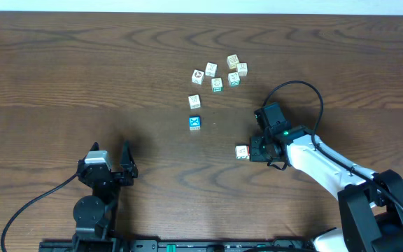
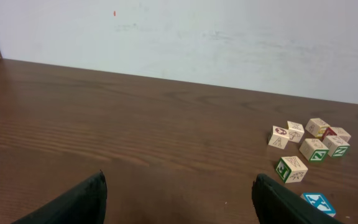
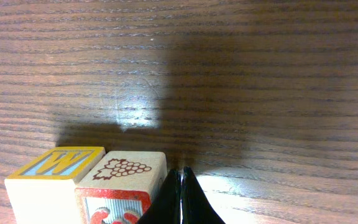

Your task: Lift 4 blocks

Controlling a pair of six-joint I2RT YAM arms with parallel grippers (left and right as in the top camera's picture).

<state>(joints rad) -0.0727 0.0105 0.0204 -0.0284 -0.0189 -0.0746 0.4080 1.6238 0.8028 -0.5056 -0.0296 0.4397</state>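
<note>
The dark brown wood-grain counter (image 1: pixel 61 70) carries every block; none is off its surface. The left gripper (image 1: pixel 110 157) sits near the front left edge with its two black fingers (image 2: pixel 73 202) spread wide and nothing between them, well apart from all the blocks. The right gripper (image 1: pixel 252 150) is low over the counter on the right, its black fingertips (image 3: pixel 180 186) pressed together on nothing. Just beside those tips, on their left in the right wrist view, stands a small white-faced wooden cube with a grape picture and a red-framed side (image 3: pixel 120 186), and touching its far side is a pale cream wooden cube with a yellow W on a yellow-edged face (image 3: pixel 55 171); from overhead only one cube (image 1: pixel 242 152) shows at that spot. The bright blue-faced wooden cube (image 1: pixel 194 123) lies alone near the middle of the counter, with a white-faced cube edged in green (image 1: pixel 194 102) just behind it. Farther back is a loose cluster of six small picture cubes (image 1: pixel 219 73), among them a red-faced cube (image 2: pixel 329 132) tucked between paler ones.
</note>
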